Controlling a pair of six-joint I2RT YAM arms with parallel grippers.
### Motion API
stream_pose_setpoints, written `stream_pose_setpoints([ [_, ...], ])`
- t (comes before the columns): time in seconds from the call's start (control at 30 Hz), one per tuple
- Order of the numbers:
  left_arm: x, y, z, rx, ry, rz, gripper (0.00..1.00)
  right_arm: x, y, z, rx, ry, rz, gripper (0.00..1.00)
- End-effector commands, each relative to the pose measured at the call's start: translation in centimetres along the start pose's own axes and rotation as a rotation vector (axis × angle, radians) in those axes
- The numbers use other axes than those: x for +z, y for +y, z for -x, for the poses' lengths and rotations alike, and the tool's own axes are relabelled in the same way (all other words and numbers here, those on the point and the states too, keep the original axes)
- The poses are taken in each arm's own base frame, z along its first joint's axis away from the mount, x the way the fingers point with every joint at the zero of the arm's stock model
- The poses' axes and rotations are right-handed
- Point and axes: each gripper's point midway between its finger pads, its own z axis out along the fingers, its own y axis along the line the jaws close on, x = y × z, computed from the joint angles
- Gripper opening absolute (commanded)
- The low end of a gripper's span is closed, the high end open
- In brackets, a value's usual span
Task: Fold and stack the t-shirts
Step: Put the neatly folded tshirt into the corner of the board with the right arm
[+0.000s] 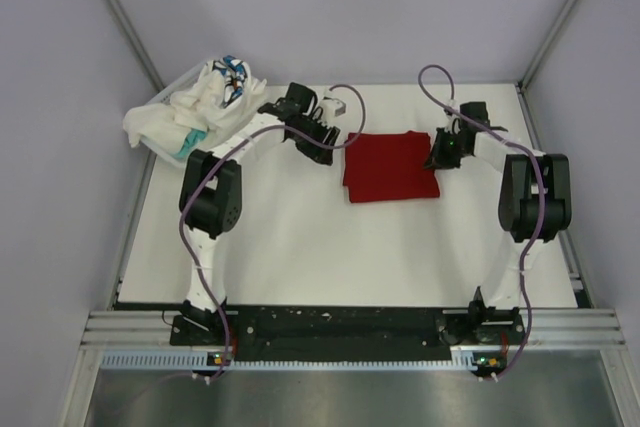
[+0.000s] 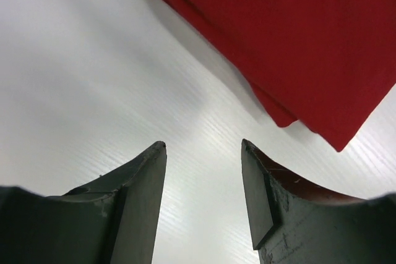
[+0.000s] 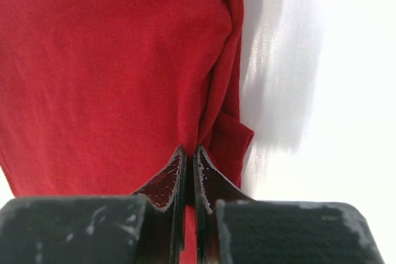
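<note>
**Folded red t-shirt (image 1: pixel 390 167) pinched by right fingers (image 3: pixel 189 165)**

It lies mid-way across the table (image 1: pixel 300 247), toward the far side. The right fingers are closed on a fold at its right edge. The left fingers (image 2: pixel 151 177) stand apart, empty, just left of it. The white t-shirts (image 1: pixel 190 112) lie heaped at the far left corner.

Black joints (image 1: pixel 212 197), white links (image 1: pixel 205 269), purple cables (image 1: pixel 421 79).
</note>
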Motion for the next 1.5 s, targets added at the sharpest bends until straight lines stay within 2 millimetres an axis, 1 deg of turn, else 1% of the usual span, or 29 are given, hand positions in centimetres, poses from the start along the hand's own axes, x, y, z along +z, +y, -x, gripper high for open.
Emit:
stream_pose_setpoints([
  [0.0,-4.5,0.4,1.3,0.09,-0.041,0.059,0.56,-1.3,-0.8,1.7,-0.125,-0.035,-0.066,0.0],
  [0.1,-5.6,1.1,0.5,0.087,-0.049,0.07,0.56,-2.1,-1.9,2.3,-0.186,-0.027,-0.123,0.0],
  [0.13,-6.0,1.4,0.3,0.09,-0.052,0.078,0.56,-2.8,-3.4,2.8,-0.174,-0.036,-0.159,0.0],
  [0.23,-7.0,1.9,-0.4,0.088,-0.053,0.091,0.56,-3.9,-6.4,3.3,-0.161,-0.041,-0.241,0.0],
  [0.27,-7.3,2.1,-0.7,0.088,-0.054,0.092,0.56,-4.3,-7.5,3.6,-0.184,-0.044,-0.27,0.0],
  [0.33,-8.0,2.5,-1.0,0.089,-0.057,0.103,0.57,-5.6,-10.3,4.4,-0.212,-0.053,-0.376,0.0],
  [0.43,-9.1,3.2,-1.6,0.091,-0.06,0.123,0.57,-7.1,-13.5,5.5,-0.235,-0.054,-0.498,0.0],
  [0.5,-9.6,3.6,-2.1,0.09,-0.057,0.137,0.57,-8.4,-15.6,6.3,-0.201,-0.068,-0.571,0.0],
  [0.57,-10.2,4.1,-2.7,0.087,-0.054,0.151,0.57,-10.2,-18.3,7.1,-0.127,-0.093,-0.652,0.0],
  [0.7,-11.0,5.0,-3.4,0.083,-0.05,0.177,0.57,-12.7,-22.9,7.5,-0.111,-0.072,-0.832,0.0],
  [0.73,-11.2,5.3,-3.5,0.079,-0.046,0.186,0.57,-13.3,-23.7,7.7,-0.101,-0.072,-0.866,0.0],
  [0.8,-11.5,5.7,-3.7,0.075,-0.041,0.199,0.57,-13.6,-25.1,7.4,-0.06,-0.066,-0.893,0.0],
  [0.93,-11.9,6.0,-3.7,0.076,-0.043,0.215,0.57,-14.6,-26.9,7.2,-0.01,-0.067,-0.928,0.0],
  [0.97,-12.0,6.0,-3.7,0.078,-0.043,0.217,0.57,-15.0,-27.2,7.3,-0.007,-0.071,-0.948,0.03],
  [1.0,-12.1,6.1,-3.7,0.078,-0.043,0.221,0.58,-15.6,-27.4,7.5,-0.001,-0.076,-0.975,0.14],
  [1.03,-12.1,6.2,-3.7,0.078,-0.042,0.224,0.58,-16.3,-27.6,7.8,0.005,-0.084,-1.002,0.29],
  [1.07,-12.1,6.2,-3.7,0.078,-0.039,0.228,0.58,-17.4,-28.0,8.0,0.018,-0.092,-1.051,0.39],
  [1.1,-12.3,6.2,-3.5,0.082,-0.042,0.231,0.58,-18.6,-28.0,8.4,0.026,-0.107,-1.089,0.46],
  [1.13,-12.5,6.3,-3.4,0.085,-0.045,0.238,0.58,-19.8,-28.0,9.0,0.037,-0.135,-1.117,0.52],
  [1.17,-12.8,6.4,-3.3,0.092,-0.047,0.245,0.58,-20.7,-27.8,9.6,0.042,-0.16,-1.131,0.53],
  [1.2,-13.0,6.3,-3.3,0.099,-0.047,0.25,0.58,-21.7,-27.1,10.5,0.041,-0.199,-1.127,0.55],
  [1.23,-13.3,6.3,-3.2,0.105,-0.05,0.259,0.58,-22.7,-26.4,11.1,0.044,-0.235,-1.119,0.61],
  [1.27,-13.5,6.4,-3.3,0.111,-0.05,0.266,0.58,-23.6,-25.4,11.9,0.049,-0.28,-1.103,0.64],
  [1.3,-13.7,6.3,-3.3,0.116,-0.051,0.273,0.58,-24.6,-24.2,12.5,0.048,-0.325,-1.085,0.71],
  [1.33,-13.9,6.4,-3.3,0.119,-0.053,0.283,0.58,-25.2,-23.1,13.0,0.042,-0.357,-1.061,0.72],
  [1.37,-14.6,6.3,-3.3,0.124,-0.061,0.301,0.58,-26.3,-20.4,13.8,0.03,-0.429,-0.996,0.72],
  [1.4,-14.8,6.2,-3.5,0.124,-0.062,0.306,0.58,-26.8,-18.8,14.0,0.022,-0.466,-0.944,0.84],
  [1.43,-15.0,6.1,-3.7,0.122,-0.064,0.311,0.58,-27.1,-17.2,14.1,0.01,-0.501,-0.899,0.88],
  [1.47,-15.3,6.0,-3.8,0.121,-0.071,0.315,0.59,-26.9,-15.7,14.0,-0.007,-0.52,-0.848,0.92],
])
